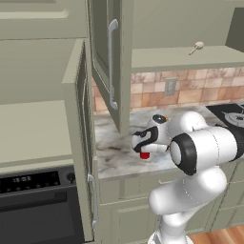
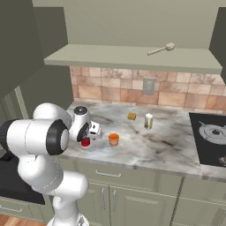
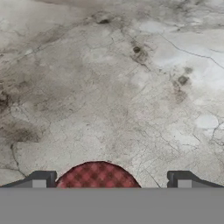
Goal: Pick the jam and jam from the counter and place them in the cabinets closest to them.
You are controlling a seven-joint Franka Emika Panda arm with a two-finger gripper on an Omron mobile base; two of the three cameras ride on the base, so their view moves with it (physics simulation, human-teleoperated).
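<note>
Currently gripper [image 3: 111,180] hangs wide open over the red-lidded jam [image 3: 97,175] near the counter [image 3: 131,87] front edge; lid sits off-centre between the tips, so closing could nudge or topple it.

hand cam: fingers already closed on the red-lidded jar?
No, the fingers stand wide apart on either side of the red checked jam lid, not touching it.

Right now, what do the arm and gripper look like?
The arm is glossy white, built of rounded segments with black rings at the joints. The gripper has a white-and-black hand and two small dark grey fingertips, squared off. No cables show.
</note>
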